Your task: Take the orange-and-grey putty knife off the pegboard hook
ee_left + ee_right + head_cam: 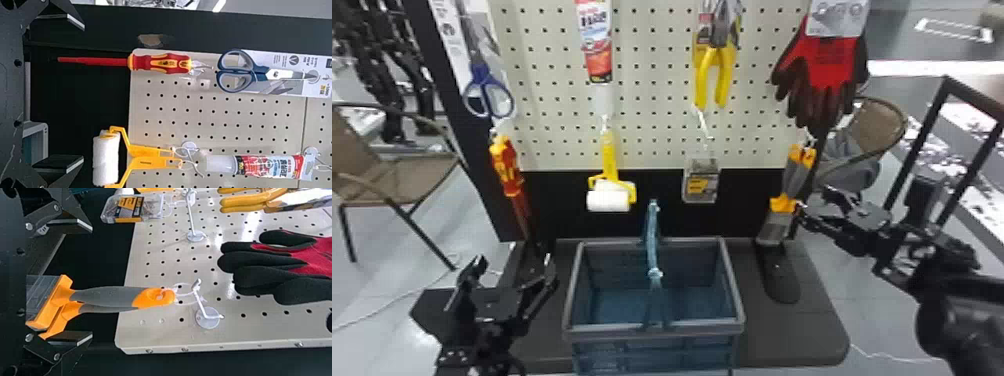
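Where the pegboard [652,125] ends, the spread right tool [92,283] flanks the putty knife [105,296]

Since the pegboard stands upright behind the bench [807,320], its goods hang facing the robot, within reach. The basket [612,329] sits on the bench in front, presumably to receive what comes off.

The right tool has its fingers wide apart and pinches nothing. It is beside the knife's lower part, near the orange collar; whether they touch, I cannot tell. Coming in low makes sense, because the gloves [832,65] hang above and would crowd a higher reach. The left tool [514,262], also spread, is below the screwdriver [507,167], out of the right arm's way.

The putty knife hangs near the board's right edge, handle up and blade down, which leaves its length free for a grip. Its hook [201,302] carries a thin loop [183,284] at the handle's end. The hook's tip seems to turn up, likely to stop the loop slipping off, so the next move calls for closing firmly, then lifting before drawing away. A straight pull could snag the loop, and a loose, low grip might let the handle swing.
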